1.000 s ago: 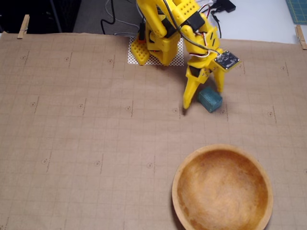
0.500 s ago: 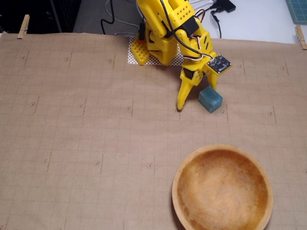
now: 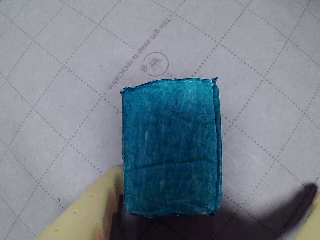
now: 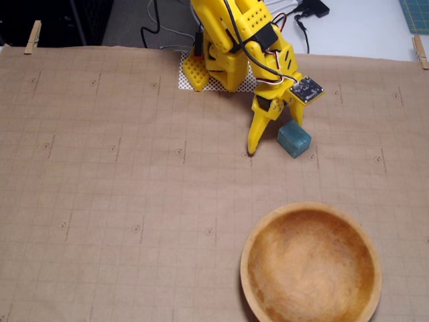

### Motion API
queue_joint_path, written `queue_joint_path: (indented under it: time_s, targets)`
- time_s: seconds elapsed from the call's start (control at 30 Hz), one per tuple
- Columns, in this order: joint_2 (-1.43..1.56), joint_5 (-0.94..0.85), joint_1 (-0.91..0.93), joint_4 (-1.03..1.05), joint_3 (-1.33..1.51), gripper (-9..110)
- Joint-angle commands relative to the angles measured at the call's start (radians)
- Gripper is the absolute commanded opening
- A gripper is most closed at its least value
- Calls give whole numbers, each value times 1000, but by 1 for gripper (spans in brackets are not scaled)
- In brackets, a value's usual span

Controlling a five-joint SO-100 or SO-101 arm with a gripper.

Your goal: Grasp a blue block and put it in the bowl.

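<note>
The yellow claw stands tip-down on the table, spread wide with the blue block between its fingers and nothing yet pinched. In the wrist view the block sits at the left of the gap, one pale finger just left of it, the other barely showing at the right edge. That straddle looks like the set-up for closing on the block. The bowl waits empty, well apart from the block toward the table's near edge. Brown gridded wrapping paper covers the table, pinned at the far corners with clothespins; beyond the block, cables trail behind the arm's base.
</note>
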Motion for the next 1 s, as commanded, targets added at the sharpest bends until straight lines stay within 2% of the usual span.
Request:
queue_joint_path:
  time_s: [0.0,0.3,0.6,0.97]
  targets:
    - [21,-9,-6,-54,-14,48]
    - [20,-43,-6,-80,-12,46]
    - [26,-54,2,-80,-12,27]
    - [28,-58,5,-80,-12,11]
